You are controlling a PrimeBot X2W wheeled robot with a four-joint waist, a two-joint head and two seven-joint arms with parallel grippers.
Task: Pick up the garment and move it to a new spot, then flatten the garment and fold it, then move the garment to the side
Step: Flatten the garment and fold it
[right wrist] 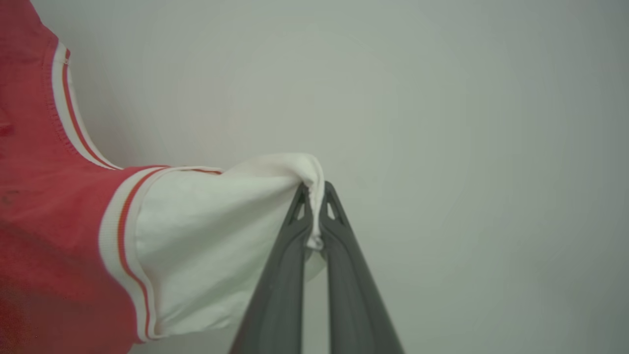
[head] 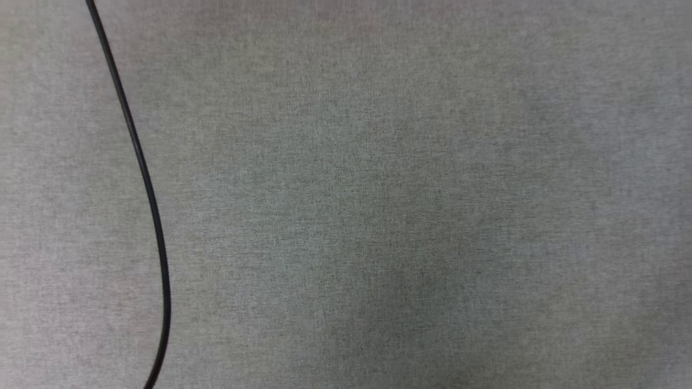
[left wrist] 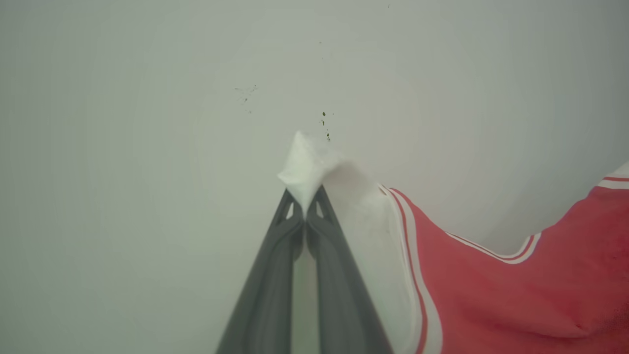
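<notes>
The left gripper (left wrist: 305,214) and right gripper (right wrist: 316,216) are each clamping fully closed on a white sleeve (right wrist: 211,236) of the red jersey (left wrist: 516,295), probably spreading it between them for flattening.

Soft, even, rather dim light. The head view is sharp, showing the weave of the grey surface (head: 432,135), with a faint shadow low in the middle. Wrist views are softer; the garment (left wrist: 516,285) blurs near the edges.

Grey woven surface (head: 411,205), black cable (head: 146,178)
</notes>
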